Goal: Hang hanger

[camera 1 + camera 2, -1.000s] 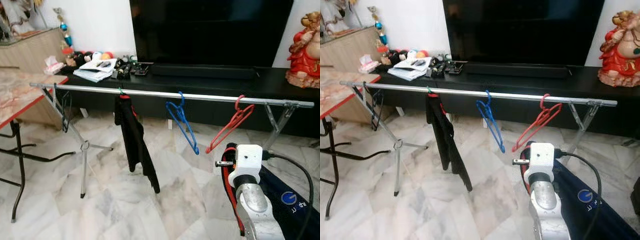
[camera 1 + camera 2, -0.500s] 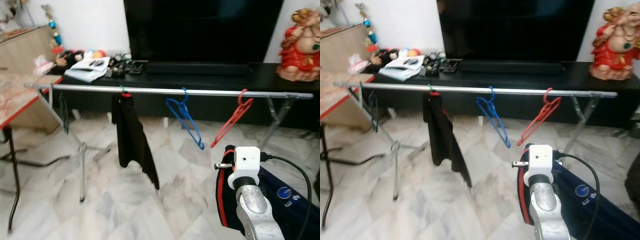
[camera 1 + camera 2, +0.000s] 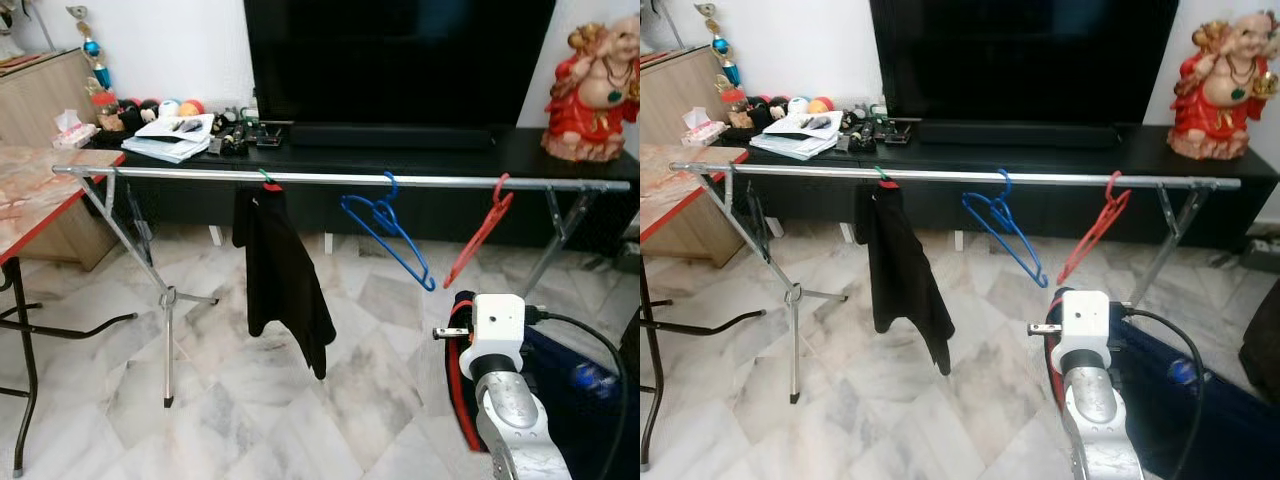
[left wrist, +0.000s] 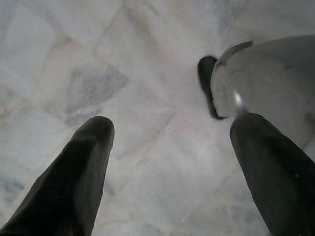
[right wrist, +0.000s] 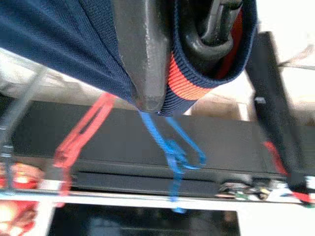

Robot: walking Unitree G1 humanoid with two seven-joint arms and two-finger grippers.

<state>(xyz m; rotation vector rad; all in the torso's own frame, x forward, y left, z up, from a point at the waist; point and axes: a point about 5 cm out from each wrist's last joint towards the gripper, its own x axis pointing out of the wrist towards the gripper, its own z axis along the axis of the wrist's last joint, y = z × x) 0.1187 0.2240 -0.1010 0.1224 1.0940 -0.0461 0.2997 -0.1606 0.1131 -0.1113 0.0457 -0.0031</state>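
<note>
Rail point(image 3: 330, 180): silver drying-rack bar spanning the frame's upper middle, before the black TV bench point(image 3: 560, 160).
Navy garment point(image 3: 1200, 400): lower right of the frame, draped at the right arm.
Black garment point(image 3: 285, 270): hanging left of centre.
Blue hanger point(image 3: 385, 225): hooked mid-rail.
Red hanger point(image 3: 480, 230): hooked right of the blue one, above the right arm.
Right gripper point(image 5: 187, 54): clenched on the navy garment's orange-trimmed edge, below the hangers.
Left gripper point(image 4: 170, 142): fingers spread apart over marble floor point(image 4: 147, 73).

Along the rail point(image 3: 330, 180), left to right: a garment point(image 3: 283, 270), then two hangers point(image 3: 388, 228) point(image 3: 480, 232). Behind it, a TV point(image 3: 395, 60) on a cabinet point(image 3: 520, 155). At far left, a table point(image 3: 40, 190).
</note>
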